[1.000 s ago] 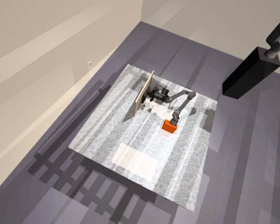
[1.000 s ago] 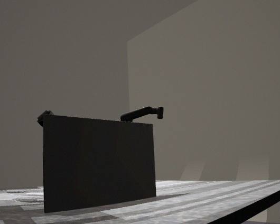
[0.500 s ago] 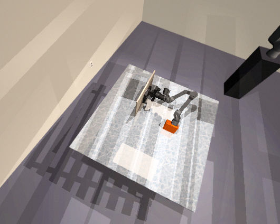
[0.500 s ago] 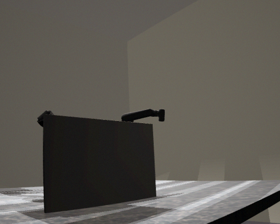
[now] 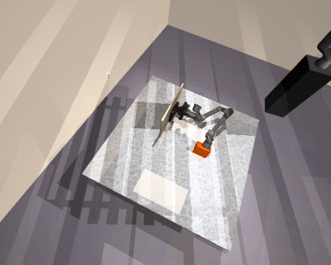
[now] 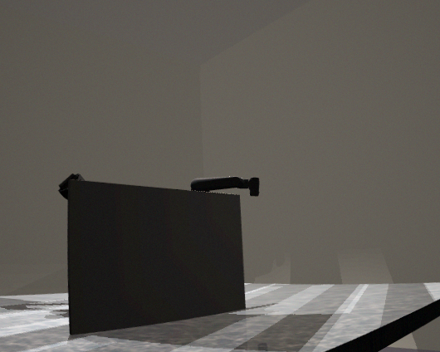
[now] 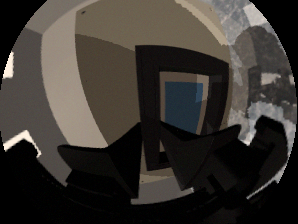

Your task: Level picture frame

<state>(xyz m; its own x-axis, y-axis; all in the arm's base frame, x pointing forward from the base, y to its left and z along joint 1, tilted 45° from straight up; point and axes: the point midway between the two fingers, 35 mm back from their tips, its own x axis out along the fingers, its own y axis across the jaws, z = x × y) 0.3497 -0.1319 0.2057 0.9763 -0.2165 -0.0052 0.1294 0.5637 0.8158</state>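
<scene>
The robot's hand [image 5: 176, 110] [image 7: 149, 124], nearly closed, grips the dark picture frame [image 7: 148, 100] before an upright panel [image 5: 172, 107] [image 6: 156, 257] [image 7: 102, 75] on the table [image 5: 208, 200] [image 6: 359, 303]; too high a lift could free it from the hidden screw, while too little could snag a notch

picture frame [image 7: 149, 107]: dark border, pale mat, blue center; upright, between gripper fingers
wall screw: hidden
</scene>
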